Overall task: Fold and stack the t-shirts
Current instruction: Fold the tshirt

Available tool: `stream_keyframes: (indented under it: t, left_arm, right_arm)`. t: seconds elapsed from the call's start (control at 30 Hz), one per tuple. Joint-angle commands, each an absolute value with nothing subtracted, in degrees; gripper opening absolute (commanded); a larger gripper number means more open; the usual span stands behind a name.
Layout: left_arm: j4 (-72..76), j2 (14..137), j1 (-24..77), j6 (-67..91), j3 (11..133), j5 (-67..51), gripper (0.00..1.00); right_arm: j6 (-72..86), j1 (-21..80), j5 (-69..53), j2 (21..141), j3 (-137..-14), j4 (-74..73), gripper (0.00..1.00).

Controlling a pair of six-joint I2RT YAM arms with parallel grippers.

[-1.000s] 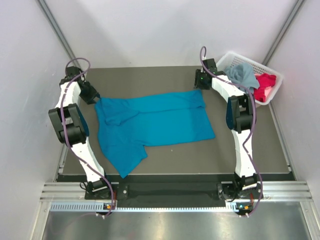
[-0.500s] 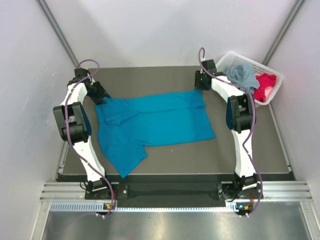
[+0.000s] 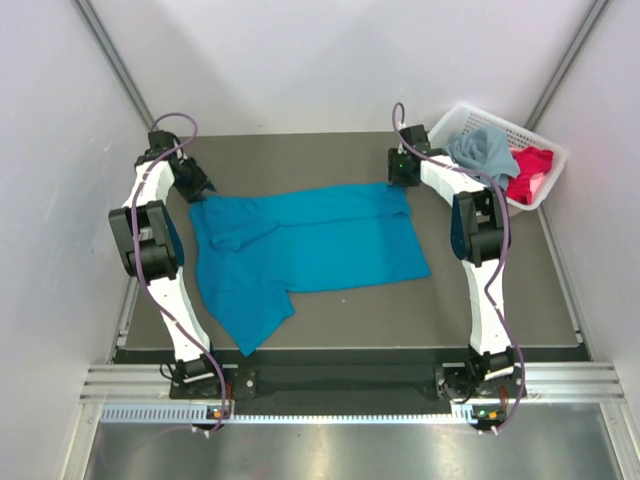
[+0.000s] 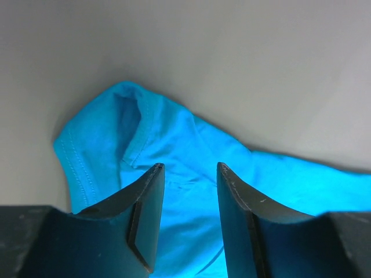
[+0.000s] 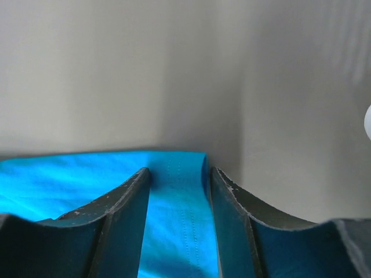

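The bright teal-blue t-shirt [image 3: 310,245] lies spread on the dark table, one sleeve trailing toward the front left. My left gripper [image 3: 197,187] is at the shirt's far left corner. In the left wrist view it [image 4: 190,174] is open, jaws apart over the teal cloth [image 4: 174,145]. My right gripper [image 3: 402,178] is at the shirt's far right corner. In the right wrist view it [image 5: 179,176] is open, straddling the hemmed corner [image 5: 179,197]. The grey-blue shirt [image 3: 484,148] and the red-pink shirt [image 3: 528,165] lie in the basket.
A white lattice basket [image 3: 536,136] stands at the back right corner of the table [image 3: 350,310]. White walls close in on both sides and the back. A metal rail runs along the table's near edge.
My left gripper has moved away and to the right along the shirt's far left corner. My right gripper has shifted slightly at the far right corner. The shirt has hardly moved.
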State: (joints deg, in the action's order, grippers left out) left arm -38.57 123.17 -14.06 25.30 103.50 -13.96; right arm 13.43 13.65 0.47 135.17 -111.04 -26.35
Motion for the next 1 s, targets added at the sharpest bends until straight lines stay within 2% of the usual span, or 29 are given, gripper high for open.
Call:
stream_keyframes:
  t: [0.0,0.13,0.3,0.43,0.6,0.77,0.87,0.9,0.97]
  left_arm:
    - [-38.5,123.3,-14.4,24.6,105.4,-12.3,0.46]
    - [-39.1,123.6,-15.6,24.7,105.6,-11.5,0.45]
    - [-39.5,125.5,-17.7,25.0,106.9,-14.4,0.46]
    - [-39.6,127.2,-17.7,25.1,107.6,-16.6,0.47]
    - [-38.7,128.4,-17.7,25.7,107.8,-16.5,0.45]
    - [-37.0,130.0,-17.6,26.6,107.8,-18.0,0.43]
    - [-35.9,130.6,-17.6,27.6,107.8,-18.6,0.38]
    - [-35.5,130.7,-17.6,27.8,107.8,-18.4,0.33]
    - [-35.4,130.6,-17.7,27.9,107.6,-17.3,0.3]
  right_arm:
    - [14.1,11.7,4.0,133.6,-110.7,-27.3,0.46]
    - [14.4,11.6,3.9,133.2,-111.0,-27.1,0.37]
    - [15.3,11.2,3.0,133.0,-111.8,-27.2,0.34]
    - [15.7,10.7,1.8,133.2,-112.1,-27.2,0.22]
    - [16.4,10.6,0.9,133.7,-112.4,-27.0,0.2]
    - [16.9,10.2,0.2,134.1,-112.5,-26.8,0.1]
    - [17.1,9.9,0.2,134.4,-112.7,-26.6,0.03]
    - [17.2,9.8,0.2,134.6,-112.8,-26.5,0.0]
    - [17.5,9.6,0.2,134.7,-113.0,-26.0,0.0]
